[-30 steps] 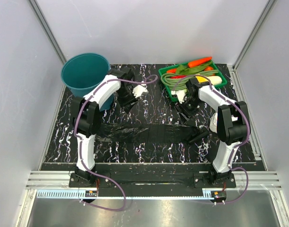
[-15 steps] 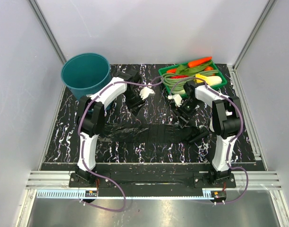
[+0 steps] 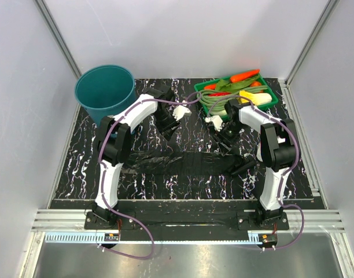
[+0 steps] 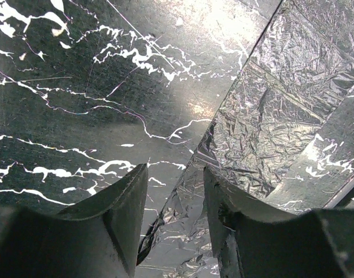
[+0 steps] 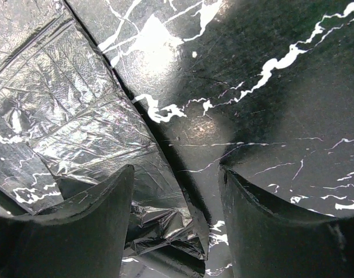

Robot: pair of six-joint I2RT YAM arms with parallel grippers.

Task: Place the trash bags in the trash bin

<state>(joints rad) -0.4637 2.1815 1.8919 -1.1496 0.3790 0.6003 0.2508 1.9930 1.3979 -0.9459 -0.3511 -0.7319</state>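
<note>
A black trash bag (image 3: 183, 163) lies flat across the middle of the marbled mat, with one end bunched up at the right (image 3: 244, 165). The teal trash bin (image 3: 104, 90) stands at the back left, with nothing visible inside. My left gripper (image 3: 167, 125) hangs right of the bin, just behind the bag. In the left wrist view it (image 4: 174, 174) is open, and the bag's glossy edge (image 4: 269, 116) lies below the gap. My right gripper (image 3: 226, 138) is over the bag's right part. It (image 5: 176, 174) is also open, above crumpled film (image 5: 78, 116).
A green tray (image 3: 272, 101) of vegetables and coiled green beans sits at the back right, close behind the right arm. Grey walls enclose the black marbled mat (image 3: 84, 168) on three sides. Both arm bases stand at the near edge.
My left gripper has moved right, away from the bin. The right wrist has dropped slightly and turned. The bag lies as it did.
</note>
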